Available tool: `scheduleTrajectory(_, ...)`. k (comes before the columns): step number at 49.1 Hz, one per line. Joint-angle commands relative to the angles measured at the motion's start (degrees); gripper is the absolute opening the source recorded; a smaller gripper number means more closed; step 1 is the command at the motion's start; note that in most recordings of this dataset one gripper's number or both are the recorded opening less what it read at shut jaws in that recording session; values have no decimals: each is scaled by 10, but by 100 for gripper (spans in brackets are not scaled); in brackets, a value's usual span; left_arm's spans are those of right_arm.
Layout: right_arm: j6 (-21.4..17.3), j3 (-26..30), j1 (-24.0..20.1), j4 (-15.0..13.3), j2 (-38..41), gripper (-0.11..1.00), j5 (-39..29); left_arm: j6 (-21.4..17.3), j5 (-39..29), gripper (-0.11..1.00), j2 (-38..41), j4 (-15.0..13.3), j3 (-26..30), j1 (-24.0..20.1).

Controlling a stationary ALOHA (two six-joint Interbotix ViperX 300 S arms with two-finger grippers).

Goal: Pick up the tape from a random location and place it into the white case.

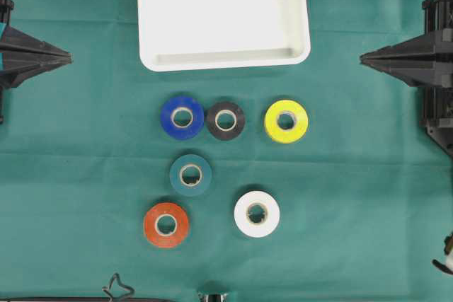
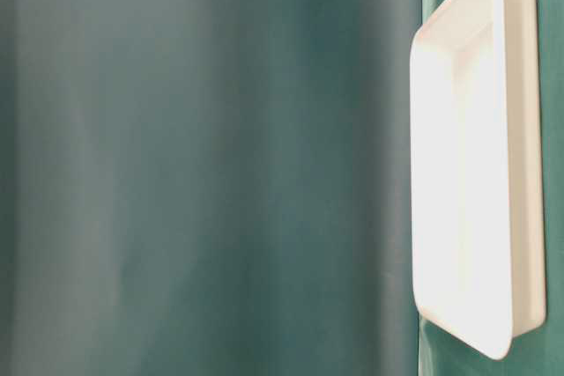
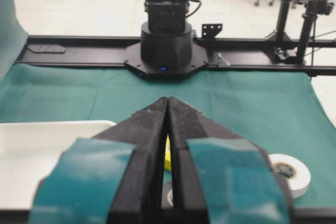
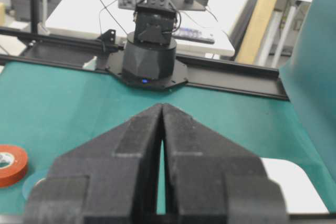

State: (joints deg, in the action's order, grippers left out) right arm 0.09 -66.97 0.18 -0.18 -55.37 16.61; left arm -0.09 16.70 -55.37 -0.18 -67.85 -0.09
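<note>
Closed and empty, the left tool (image 3: 168, 103) and right tool (image 4: 161, 109) wait apart from six tapes on the table (image 1: 85, 196); the case (image 1: 223, 15) holds nothing, so nothing is done.

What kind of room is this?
Probably a robot lab: two robot arms face each other over a green cloth, the left gripper and right gripper, with camera stands behind.

The table with green cloth (image 1: 368, 175) carries a white case (image 1: 224, 58) and six tape rolls: blue (image 1: 182, 117), black (image 1: 226, 120), yellow (image 1: 286, 121), teal (image 1: 190, 175), orange (image 1: 166, 224), white (image 1: 257, 213).
</note>
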Motion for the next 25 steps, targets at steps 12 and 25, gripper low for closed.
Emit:
scheduleTrajectory(12,-6,26,32,9,9,0,-74,3,-35,1,5,-3,23,5)
scheduleTrajectory(25,-7,31,33,8,9,0,-88,-1,-38,4,5,-4,23,4)
